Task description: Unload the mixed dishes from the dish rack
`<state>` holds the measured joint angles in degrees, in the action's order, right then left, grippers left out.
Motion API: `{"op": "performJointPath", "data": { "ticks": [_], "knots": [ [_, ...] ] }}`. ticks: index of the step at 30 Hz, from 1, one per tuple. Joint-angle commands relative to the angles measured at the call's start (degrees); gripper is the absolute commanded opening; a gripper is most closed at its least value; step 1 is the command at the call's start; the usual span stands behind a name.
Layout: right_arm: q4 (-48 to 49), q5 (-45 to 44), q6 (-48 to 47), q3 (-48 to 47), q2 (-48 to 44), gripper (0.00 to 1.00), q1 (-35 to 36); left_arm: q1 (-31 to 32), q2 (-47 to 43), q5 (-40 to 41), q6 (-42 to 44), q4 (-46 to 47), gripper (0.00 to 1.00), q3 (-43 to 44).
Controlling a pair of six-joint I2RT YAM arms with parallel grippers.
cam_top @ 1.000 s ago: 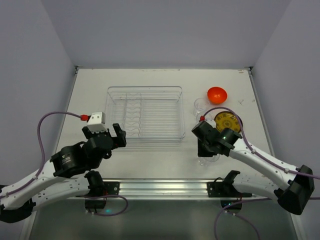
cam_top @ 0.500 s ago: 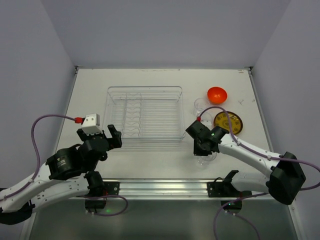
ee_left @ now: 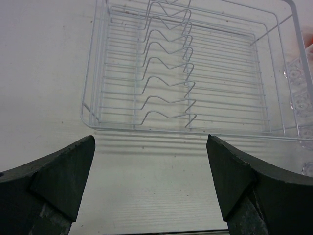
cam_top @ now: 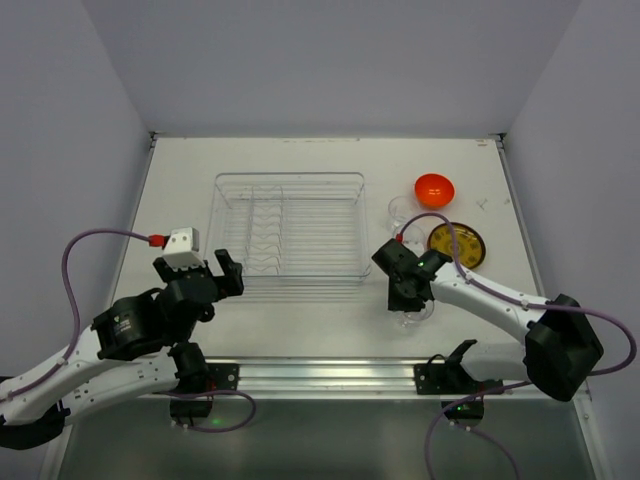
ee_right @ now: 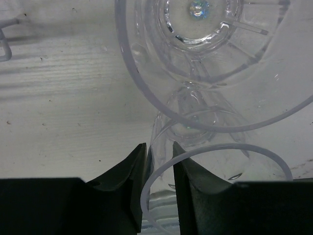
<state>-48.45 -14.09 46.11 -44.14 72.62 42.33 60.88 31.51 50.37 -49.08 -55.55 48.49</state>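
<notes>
Right gripper [ee_right: 159, 154]: jaws nearly together, letting go of the rim wall of a clear glass [ee_right: 220, 183], one finger inside and one outside. A rim pinch likely suits a smooth cup too wide to span. Second glass [ee_right: 205, 54] stands upright just ahead of the jaws, so this looks like set-down within the glass group.

Left gripper [ee_left: 150, 147]: jaws wide apart, holding nothing. Dish rack [ee_left: 220, 78] lies ahead of them, wires bare.

Orange bowl [cam_top: 434, 187] and yellow plate [cam_top: 460, 245] sit beyond the right jaws, outside the rack. Unloading appears nearly done.
</notes>
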Motion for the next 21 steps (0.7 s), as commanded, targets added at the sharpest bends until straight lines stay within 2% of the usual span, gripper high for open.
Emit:
{"op": "performJointPath", "data": {
  "ticks": [1, 11, 14, 18, 21],
  "knots": [
    [-0.33, -2.08, 0.39, -0.07, -1.16, 0.31, -0.23, 0.03, -0.92, 2.89, -2.07, -0.44, 1.00, 0.20],
    [-2.97, -4.10, 0.56, -1.21, -3.19, 0.33, -1.02, 0.11, -1.10, 2.54, -1.99, -0.35, 1.00, 0.11],
    [-3.06, -3.67, 0.39, -1.91, -4.06, 0.39, -1.02, 0.11, -1.10, 2.63, -1.63, -0.17, 1.00, 0.11],
    [-4.11, -2.61, -0.84, -3.84, -6.17, 0.55, -1.02, 0.03, -1.27, 2.63, -1.72, -0.17, 1.00, 0.29],
    [-4.46, -1.21, -1.98, -4.99, -8.98, 0.62, -1.02, 0.11, -1.36, 2.89, -1.90, -0.35, 1.00, 0.29]
  ]
}}
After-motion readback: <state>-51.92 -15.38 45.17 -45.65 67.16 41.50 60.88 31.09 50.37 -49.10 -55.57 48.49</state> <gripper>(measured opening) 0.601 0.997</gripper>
